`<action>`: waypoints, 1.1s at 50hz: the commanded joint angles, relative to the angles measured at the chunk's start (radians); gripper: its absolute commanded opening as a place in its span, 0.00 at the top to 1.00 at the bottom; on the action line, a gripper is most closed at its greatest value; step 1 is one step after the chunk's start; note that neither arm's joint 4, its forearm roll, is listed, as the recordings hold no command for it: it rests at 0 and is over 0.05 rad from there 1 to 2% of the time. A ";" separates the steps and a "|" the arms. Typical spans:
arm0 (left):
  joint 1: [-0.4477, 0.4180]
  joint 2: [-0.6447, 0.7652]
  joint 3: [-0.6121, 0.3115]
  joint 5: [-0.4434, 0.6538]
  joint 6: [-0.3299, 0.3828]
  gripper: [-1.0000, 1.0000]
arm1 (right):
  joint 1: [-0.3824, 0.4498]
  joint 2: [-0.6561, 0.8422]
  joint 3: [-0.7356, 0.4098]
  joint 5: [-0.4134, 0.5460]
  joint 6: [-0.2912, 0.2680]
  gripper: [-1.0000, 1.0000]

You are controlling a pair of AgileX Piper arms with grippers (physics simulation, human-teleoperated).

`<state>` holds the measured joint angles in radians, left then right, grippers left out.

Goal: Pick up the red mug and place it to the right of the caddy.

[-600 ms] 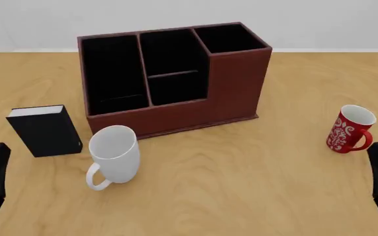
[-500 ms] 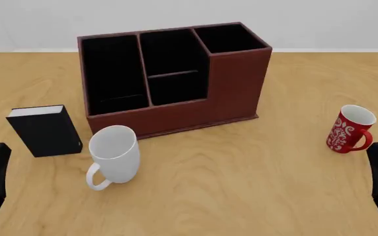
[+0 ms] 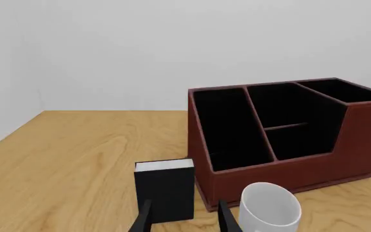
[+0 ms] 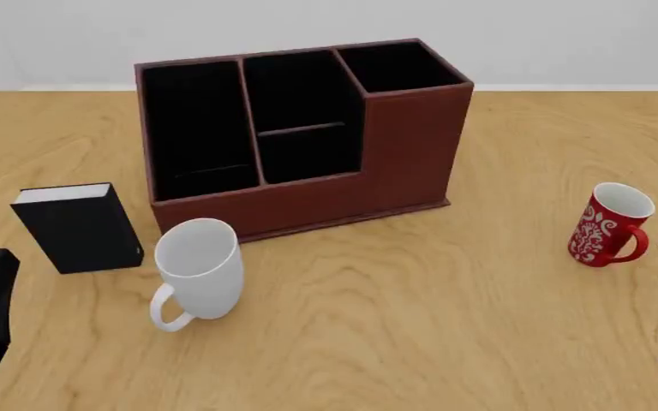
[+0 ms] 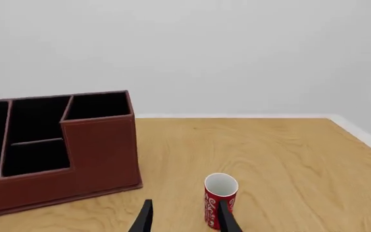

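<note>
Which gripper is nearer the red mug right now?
Right. The right gripper sits just short of the red mug; the left gripper is across the table, by the black box.

Red mug (image 4: 608, 224), white swirl pattern

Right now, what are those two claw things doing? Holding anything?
Left gripper: open, holding nothing, with the black box just beyond its fingers.
Right gripper: open, holding nothing; the red mug stands just ahead, not gripped.
</note>
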<state>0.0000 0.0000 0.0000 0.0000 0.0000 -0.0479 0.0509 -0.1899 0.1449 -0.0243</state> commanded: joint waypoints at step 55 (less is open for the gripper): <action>0.000 0.000 0.000 0.000 0.000 0.00 | -0.179 0.907 0.002 -0.569 -0.122 0.00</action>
<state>0.0000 0.0000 0.0000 0.0000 0.0000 -0.2304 0.8264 -0.2135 -0.3047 -0.1452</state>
